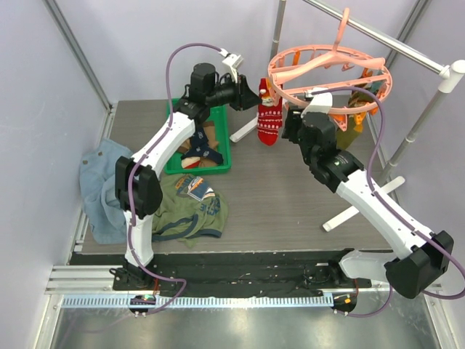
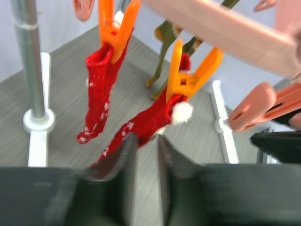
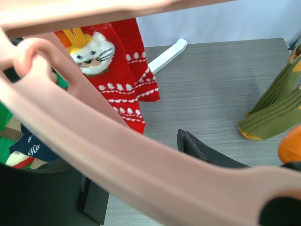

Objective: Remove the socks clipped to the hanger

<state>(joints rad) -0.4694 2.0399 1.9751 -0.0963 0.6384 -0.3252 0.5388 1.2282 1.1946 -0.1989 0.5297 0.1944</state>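
Left gripper (image 2: 146, 141) has its jaws standing close, only a narrow slit between them, with the lower end of the nearer red sock (image 2: 150, 120) at the tip of the finger on the 9 o'clock side. The wrist view is blurred, and I cannot tell whether fabric is actually caught. That sock hangs at 12 o'clock from the jaws, its cuff in an orange clip (image 2: 188, 80) under the hanger (image 2: 225, 33). A second red sock (image 2: 99, 94) hangs at 11 o'clock on its own clip. Right gripper (image 3: 141, 169) has its fingers apart and empty beneath the hanger's ring; whether they press it cannot be determined. Olive socks (image 3: 273, 108) hang at 3 o'clock in that view. Risks, as judged: a bite on the toe alone may slip off under pull. A stiff clip would pass the pull to the ring, tilting it or lifting its hook from the rail (image 1: 378, 35) if the right arm does not hold it. The neighbouring sock could be snagged.
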